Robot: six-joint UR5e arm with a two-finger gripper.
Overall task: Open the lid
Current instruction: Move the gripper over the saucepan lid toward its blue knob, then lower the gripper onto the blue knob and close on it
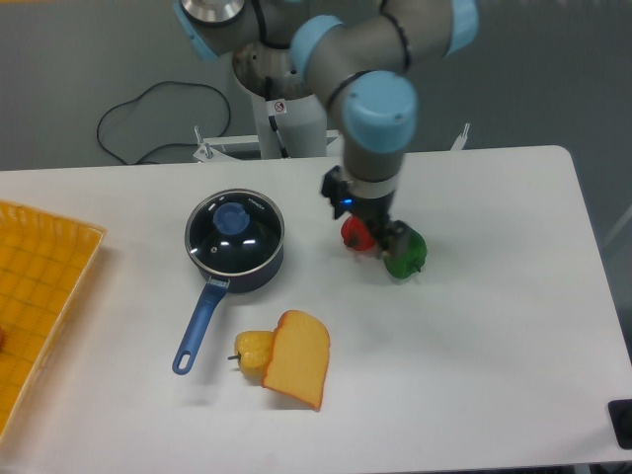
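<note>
The lid (234,229) is seated on the saucepan (237,259), unopened. The tool (380,237) is seen over the peppers, empty and fully open.

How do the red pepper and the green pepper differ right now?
The red pepper is red and partly hidden behind the gripper; the green pepper is green and more exposed. The red one lies nearer the saucepan, the green one farther right and slightly nearer the camera. Both rest on the white table, close together.
</note>
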